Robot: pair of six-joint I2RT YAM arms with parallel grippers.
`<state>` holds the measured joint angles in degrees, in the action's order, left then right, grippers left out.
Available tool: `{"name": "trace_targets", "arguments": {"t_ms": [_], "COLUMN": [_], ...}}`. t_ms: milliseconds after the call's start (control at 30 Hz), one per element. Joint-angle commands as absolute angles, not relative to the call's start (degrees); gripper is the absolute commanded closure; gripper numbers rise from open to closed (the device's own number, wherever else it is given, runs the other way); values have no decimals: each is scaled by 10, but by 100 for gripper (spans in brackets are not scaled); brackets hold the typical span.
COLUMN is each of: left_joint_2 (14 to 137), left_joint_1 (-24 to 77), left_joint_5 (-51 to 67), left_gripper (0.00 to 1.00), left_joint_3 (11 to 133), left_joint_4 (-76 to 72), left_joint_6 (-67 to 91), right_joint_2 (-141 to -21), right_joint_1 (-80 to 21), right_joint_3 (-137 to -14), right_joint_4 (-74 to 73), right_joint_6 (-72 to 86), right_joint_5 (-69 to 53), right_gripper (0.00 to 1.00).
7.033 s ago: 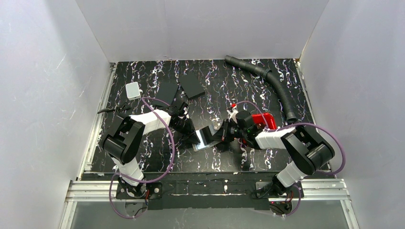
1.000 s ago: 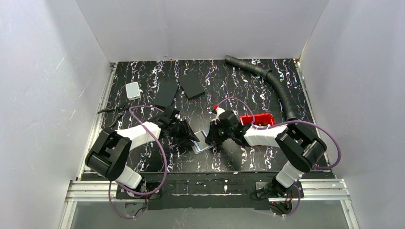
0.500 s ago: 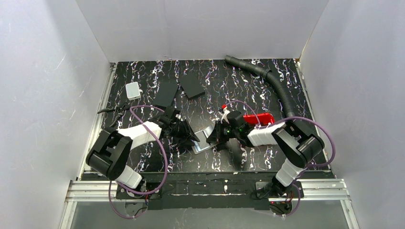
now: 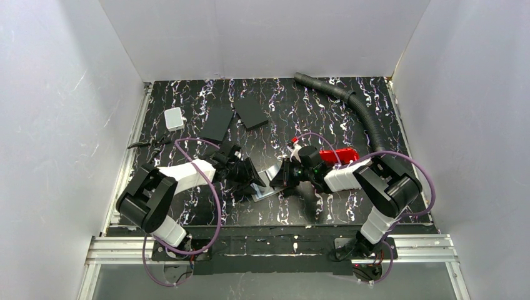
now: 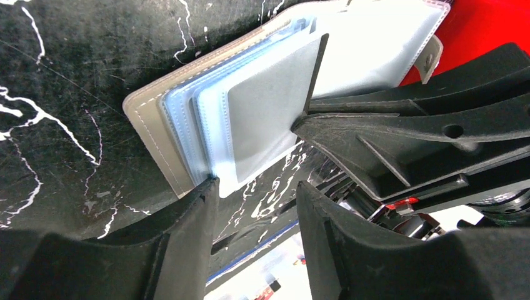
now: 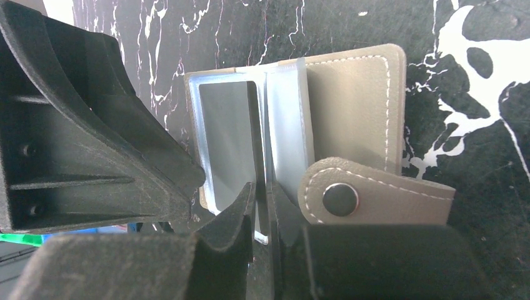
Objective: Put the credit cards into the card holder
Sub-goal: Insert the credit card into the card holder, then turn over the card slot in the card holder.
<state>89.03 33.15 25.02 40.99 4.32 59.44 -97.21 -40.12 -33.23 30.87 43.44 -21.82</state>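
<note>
Between crowding jaws, card holder (image 6: 350, 112) edges.

No text, label, brand, number or sign can be read in any view. The card holder (image 6: 350, 119) shows only plain stitched taupe covers, a bare metal snap (image 6: 340, 199) and clear sleeves (image 6: 284, 125). The thin dark credit card (image 5: 317, 75) pinched by the right pincer (image 6: 261, 187) stands edge-on, so its faces are hidden, and small coloured marks (image 5: 275, 284) low in the left wrist view are too blurred to tell.
</note>
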Motion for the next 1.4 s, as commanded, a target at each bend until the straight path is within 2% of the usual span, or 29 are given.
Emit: {"name": "trace_targets", "arguments": {"t_ms": [0,367,767,1367], "left_joint_2": [896,935,883,833], "left_joint_1": [337,352,354,354], "left_joint_5": [218,228,212,221], "left_gripper": [50,52,62,59], "left_joint_3": [409,397,416,439], "left_joint_4": [40,-22,-19,13], "left_joint_6": [612,653,639,637], "right_joint_2": [-989,-988,-984,-958], "right_joint_1": [-402,-402,-402,-403], "right_joint_3": [-317,-312,-302,-314], "right_joint_4": [272,284,303,266], "right_joint_6": [427,444,455,436], "right_joint_5": [-198,-199,-212,-203], "right_gripper": [83,83,78,67]}}
